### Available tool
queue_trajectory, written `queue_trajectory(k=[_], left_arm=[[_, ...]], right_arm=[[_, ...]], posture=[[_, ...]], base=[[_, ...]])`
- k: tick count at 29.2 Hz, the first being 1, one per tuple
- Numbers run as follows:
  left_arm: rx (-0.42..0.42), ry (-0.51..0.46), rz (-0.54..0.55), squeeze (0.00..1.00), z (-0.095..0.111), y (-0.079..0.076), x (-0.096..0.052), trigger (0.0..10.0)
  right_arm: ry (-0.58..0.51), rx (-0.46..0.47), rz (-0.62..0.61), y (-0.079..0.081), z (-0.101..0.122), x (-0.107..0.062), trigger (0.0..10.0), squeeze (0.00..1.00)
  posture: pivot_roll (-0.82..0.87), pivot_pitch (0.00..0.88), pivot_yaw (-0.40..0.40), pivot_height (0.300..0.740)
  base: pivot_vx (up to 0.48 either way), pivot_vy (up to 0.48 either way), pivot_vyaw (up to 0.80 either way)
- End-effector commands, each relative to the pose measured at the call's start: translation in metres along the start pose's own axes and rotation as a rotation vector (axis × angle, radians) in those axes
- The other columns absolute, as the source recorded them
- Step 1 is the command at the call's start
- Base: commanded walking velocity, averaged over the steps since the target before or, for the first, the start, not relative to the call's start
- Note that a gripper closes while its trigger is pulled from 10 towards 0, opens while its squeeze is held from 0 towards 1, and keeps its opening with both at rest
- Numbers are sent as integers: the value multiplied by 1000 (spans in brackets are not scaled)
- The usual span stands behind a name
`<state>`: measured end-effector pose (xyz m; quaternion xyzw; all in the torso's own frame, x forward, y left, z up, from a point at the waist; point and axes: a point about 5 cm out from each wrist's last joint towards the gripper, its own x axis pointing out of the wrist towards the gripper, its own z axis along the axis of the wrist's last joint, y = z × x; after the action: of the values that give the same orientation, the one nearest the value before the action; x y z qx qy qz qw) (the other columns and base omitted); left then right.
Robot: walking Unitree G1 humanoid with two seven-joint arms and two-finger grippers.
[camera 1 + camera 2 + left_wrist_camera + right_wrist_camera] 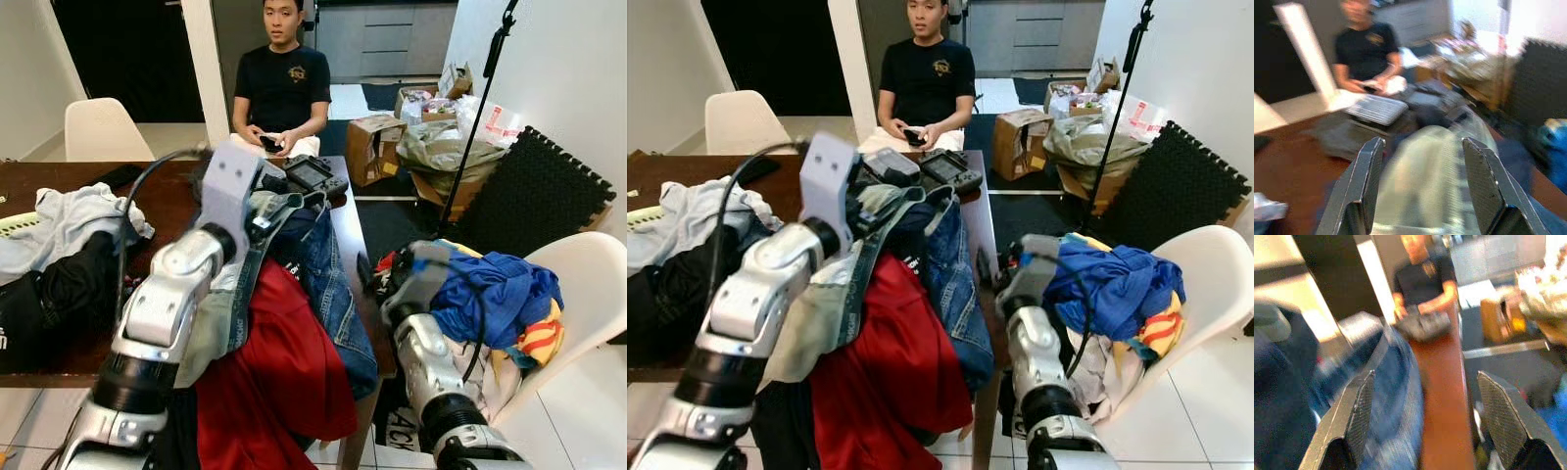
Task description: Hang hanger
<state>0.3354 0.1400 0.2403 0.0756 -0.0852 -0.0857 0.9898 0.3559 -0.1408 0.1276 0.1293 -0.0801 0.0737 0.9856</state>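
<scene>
Head views: the left gripper (257, 211) reaches over the brown table (167, 201), above a pale green garment (211, 328) draped by a red one (284, 382) and jeans (333, 294). No hanger can be made out (possibly buried in the clothes).

Left wrist view: fingers (1359, 188) spread wide, gripping nothing; closing now might snag loose cloth.

Right wrist view: the right gripper (1425, 416) gapes too, near the table's right edge.
</scene>
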Motion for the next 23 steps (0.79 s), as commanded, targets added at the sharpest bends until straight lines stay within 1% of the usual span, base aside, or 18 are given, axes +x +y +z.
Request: queue_trajectory(k=[1, 4, 6, 7, 9, 13, 18, 23], left_arm=[[20, -9, 68, 0, 5, 7, -7, 10000], [29, -7, 78, 0, 6, 9, -8, 10000], [47, -28, 142, 0, 10, 15, -11, 10000], [47, -28, 142, 0, 10, 15, -11, 10000], [62, -49, 194, 0, 14, 19, -13, 10000], [73, -53, 214, 0, 14, 21, -15, 10000], [66, -41, 230, 0, 12, 22, -18, 10000], [55, -40, 232, 0, 14, 20, -18, 10000]], right_arm=[[-52, 16, 51, 12, 19, 13, 10000, 0], [-60, 17, 57, 13, 22, 14, 10000, 0], [-75, 7, 87, 16, 30, 20, 10000, 0], [-75, 7, 87, 16, 30, 20, 10000, 0], [-83, -10, 108, 18, 36, 23, 10000, 0], [-90, -18, 111, 17, 41, 24, 10000, 0], [-103, -12, 110, 15, 49, 24, 10000, 0], [-94, -4, 115, 17, 47, 23, 10000, 0]], posture=[[82, 0, -23, 740], [82, 0, -23, 740], [96, 0, -45, 740], [96, 0, -45, 740], [98, 0, -46, 740], [99, 0, -42, 740], [96, 0, -43, 740], [100, 0, -46, 740]], base=[[0, 0, 0], [0, 0, 0], [0, 0, 0], [0, 0, 0], [0, 0, 0], [0, 0, 0], [0, 288, 0], [0, 379, 0]])
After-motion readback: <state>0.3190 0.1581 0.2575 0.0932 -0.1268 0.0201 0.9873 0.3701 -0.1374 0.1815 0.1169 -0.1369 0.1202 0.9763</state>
